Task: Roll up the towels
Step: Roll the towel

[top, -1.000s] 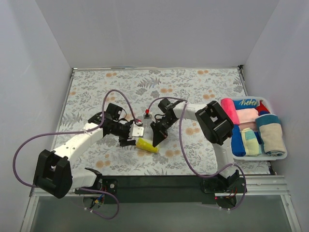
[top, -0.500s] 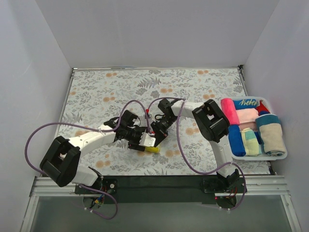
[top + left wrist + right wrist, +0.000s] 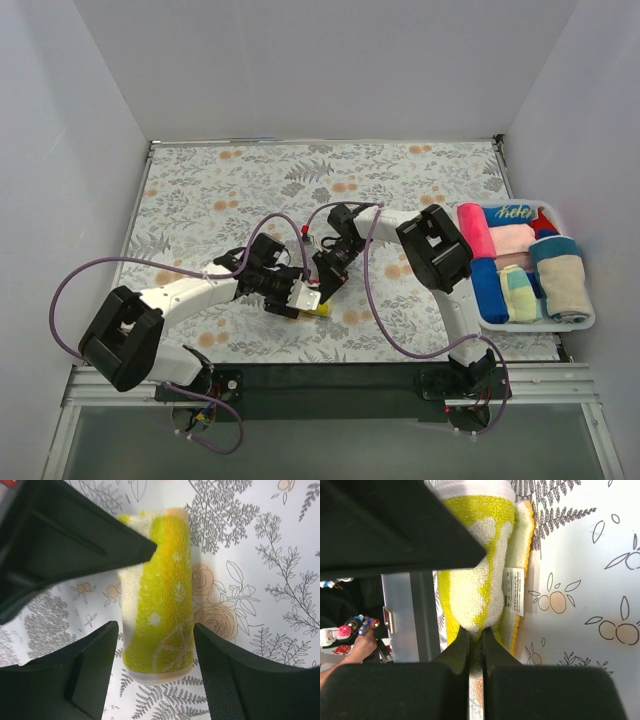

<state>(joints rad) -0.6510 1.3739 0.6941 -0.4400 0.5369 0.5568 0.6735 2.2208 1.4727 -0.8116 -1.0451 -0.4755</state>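
A yellow patterned towel [image 3: 322,309] lies rolled into a cylinder on the floral table covering, just ahead of the arm bases. In the left wrist view the roll [image 3: 160,595] runs lengthwise between my left gripper's fingers. The left gripper [image 3: 155,630] is open and straddles the roll's near end with small gaps on each side. My right gripper [image 3: 476,632] is shut and pinches the other end of the roll [image 3: 475,570]; a white label hangs beside it. The right gripper's dark fingers [image 3: 75,535] cover the roll's upper left in the left wrist view.
A white basket [image 3: 585,320] at the right table edge holds several rolled towels: red [image 3: 476,230], pink [image 3: 510,238], blue [image 3: 492,290] and beige [image 3: 566,285] among them. Purple cables loop over both arms. White walls enclose the table.
My left arm has swung right and its gripper now straddles the yellow roll. The right gripper stays pinched on the roll's end and has not shifted.
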